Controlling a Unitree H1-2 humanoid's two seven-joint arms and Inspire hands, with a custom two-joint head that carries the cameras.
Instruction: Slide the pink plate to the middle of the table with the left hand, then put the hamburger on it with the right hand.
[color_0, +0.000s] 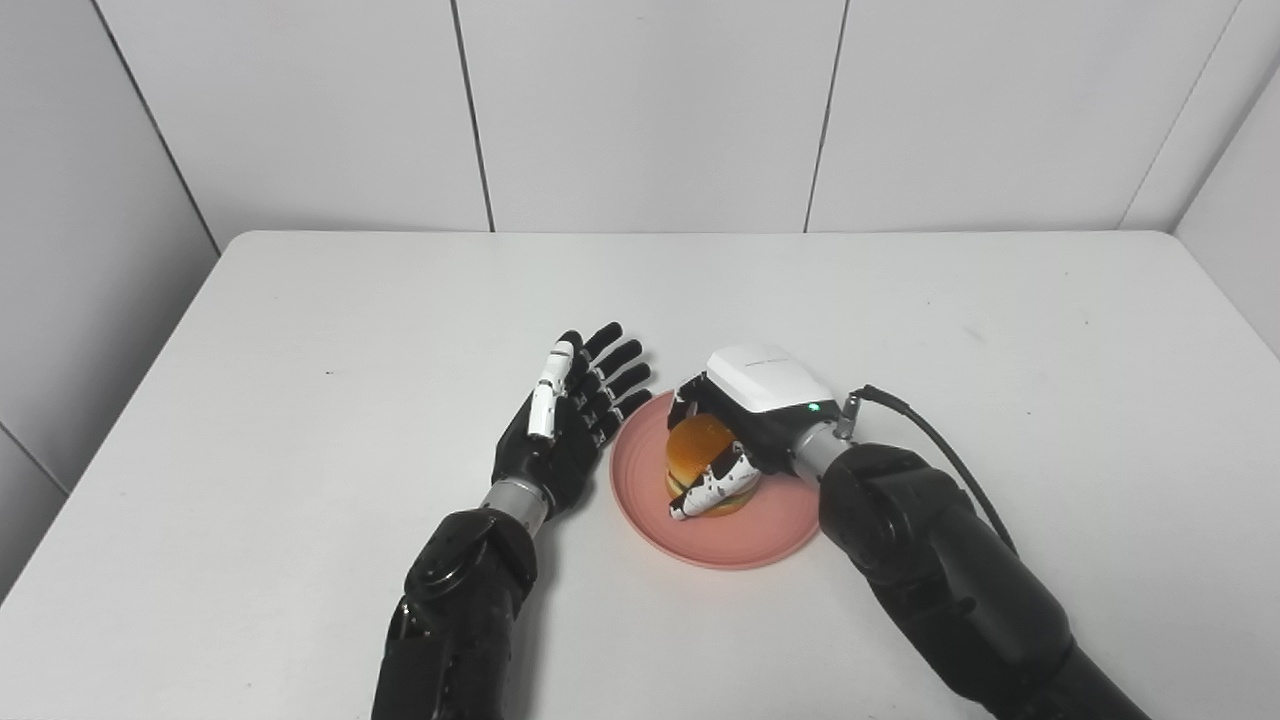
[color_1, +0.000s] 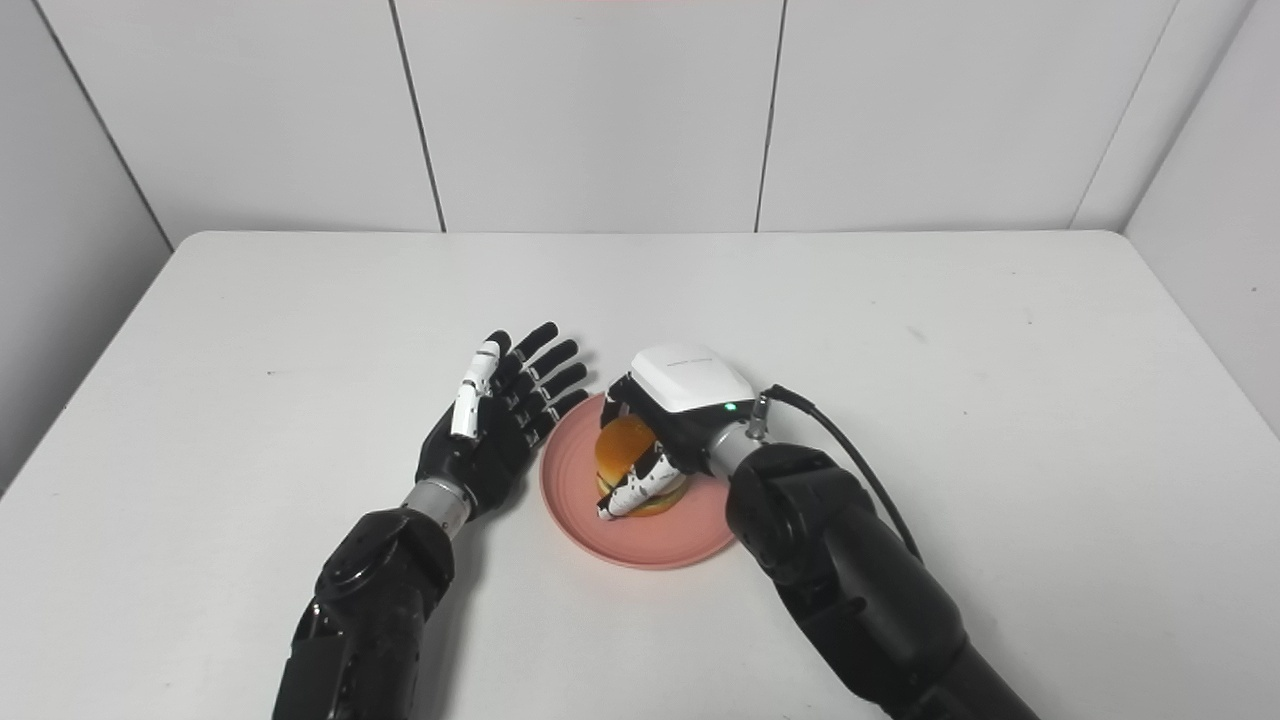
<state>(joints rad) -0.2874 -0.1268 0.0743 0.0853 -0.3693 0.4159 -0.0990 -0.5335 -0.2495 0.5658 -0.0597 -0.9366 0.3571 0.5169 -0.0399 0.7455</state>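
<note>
Right hand wraps hamburger, lower centre, over pink plate; you release straight down. Left hand spread, empty, just left of plate.

The tabletop lies bare along its far edge, out to both far corners, and along its left and right edges, so a hand could pass freely there. What stands in the way is bunched near the middle, toward the near edge. The pink plate sits there with the hamburger on it, and the right hand is wrapped over the hamburger, its arm blocking the way in from the near right. The left hand, fingers spread and holding nothing, stands just beside the plate's left rim, leaving only a thin gap there; its arm bars the near-left approach.
</note>
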